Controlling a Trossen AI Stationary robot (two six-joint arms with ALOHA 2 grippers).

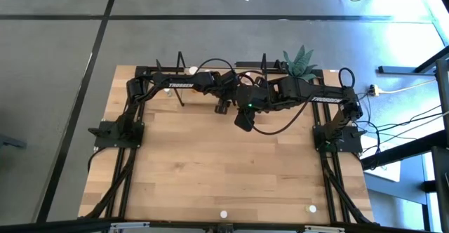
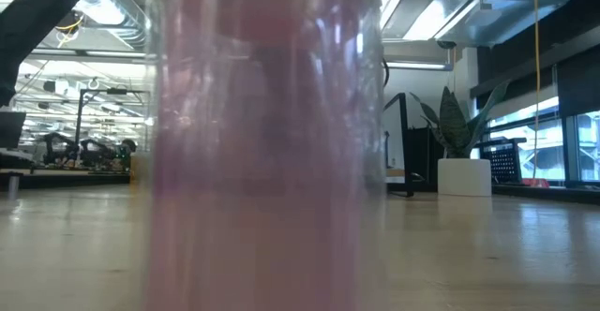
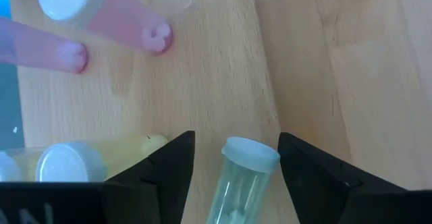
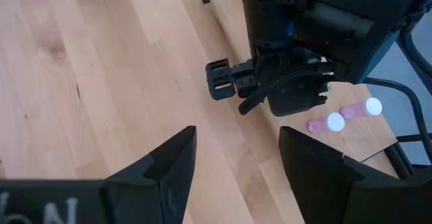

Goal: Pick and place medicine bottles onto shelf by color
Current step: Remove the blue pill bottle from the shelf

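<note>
I read the table (image 1: 210, 170) as a light wooden top with both arms reaching to its far edge, where the shelf (image 1: 210, 85) stands beside a potted plant (image 1: 300, 61).

Left gripper (image 3: 236, 166): over the shelf board, fingers spread, with a green bottle (image 3: 236, 183) standing between them. I see a gap on each side of it, so it is not pinched.

Right gripper (image 4: 236, 156): just beside the left one, hovering above bare wood, fingers spread and holding nothing.

On the board near the green bottle stand two pink bottles (image 3: 101, 21) and a yellowish bottle (image 3: 74, 160).

Two white-capped bottles (image 1: 224, 214) sit at the table's near edge, well apart from the arms. One pink bottle (image 2: 267, 142) stands right against the low camera, blocking most of that view.
</note>
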